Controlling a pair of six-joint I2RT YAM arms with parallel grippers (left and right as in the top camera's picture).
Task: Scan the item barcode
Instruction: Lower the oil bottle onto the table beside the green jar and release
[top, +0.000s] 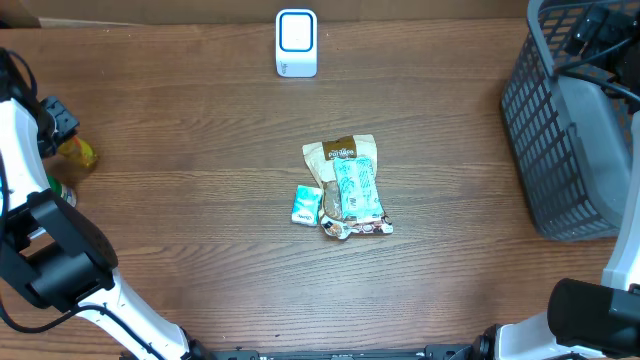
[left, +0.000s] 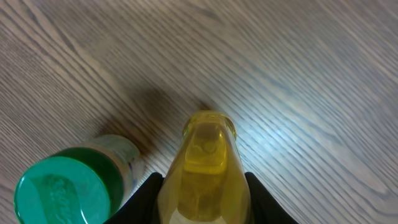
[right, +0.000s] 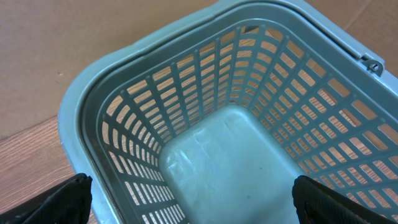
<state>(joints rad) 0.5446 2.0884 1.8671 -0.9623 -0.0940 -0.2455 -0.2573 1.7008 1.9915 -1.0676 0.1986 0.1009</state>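
My left gripper is shut on a yellow bottle, its black fingers pressed against both sides. Overhead, that bottle hangs at the table's far left edge under the left gripper. No barcode shows on it in any view. The white scanner with a blue face stands at the back centre of the table. My right gripper is open and empty, its fingertips wide apart over the grey basket.
A green-capped bottle stands just left of the yellow one. A pile of snack packets and a small teal packet lie mid-table. The grey basket fills the right side, with the right arm above it.
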